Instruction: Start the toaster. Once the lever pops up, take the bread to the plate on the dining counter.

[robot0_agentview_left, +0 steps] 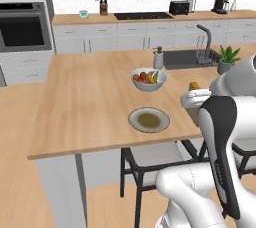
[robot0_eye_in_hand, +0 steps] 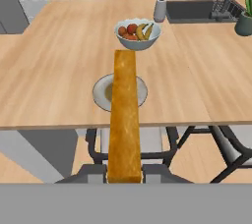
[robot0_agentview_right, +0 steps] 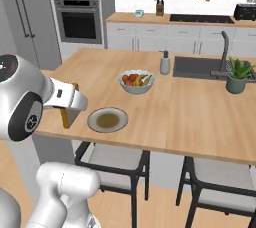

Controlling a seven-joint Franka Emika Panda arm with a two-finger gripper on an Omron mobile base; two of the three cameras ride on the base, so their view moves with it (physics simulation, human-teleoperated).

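One plate [robot0_eye_in_hand: 101, 94], one fruit bowl [robot0_eye_in_hand: 138, 40], one slice of bread [robot0_eye_in_hand: 124, 120] — clamped edge-on in the gripper [robot0_eye_in_hand: 124, 173], held level beside the dining counter [robot0_eye_in_hand: 59, 70], facing the plate.

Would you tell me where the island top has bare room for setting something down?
The wide stretch of the counter left of the plate and fruit bowl is bare, as is the patch between plate and plant. It is crowded near the sink, with soap bottle and tap.
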